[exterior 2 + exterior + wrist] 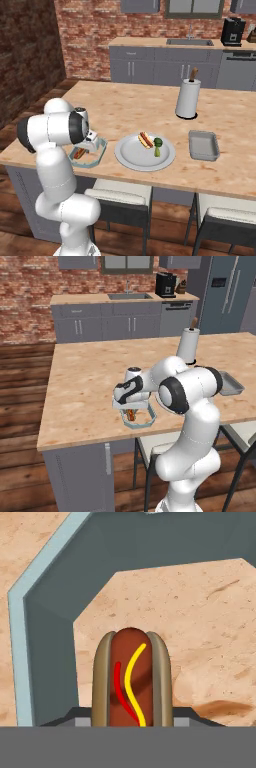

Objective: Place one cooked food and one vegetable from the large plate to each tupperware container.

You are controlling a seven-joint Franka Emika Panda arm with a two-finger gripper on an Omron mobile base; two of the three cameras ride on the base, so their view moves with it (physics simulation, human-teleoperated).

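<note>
Brick walls and grey cabinets back the wooden counter. Near its front edge the tool hangs low over the light blue tupperware container, a hot dog just below it; whether it grips, I cannot tell. Beside it sits the large plate with another hot dog and broccoli; the grey container lies beyond.

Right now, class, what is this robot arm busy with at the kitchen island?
The arm holds its gripper low over the light blue octagonal tray, with a hot dog right at its fingertips inside the tray. Whether the fingers grip it cannot be told. On the large plate lie another hot dog and a broccoli floret. The grey rectangular tray holds nothing.
</note>
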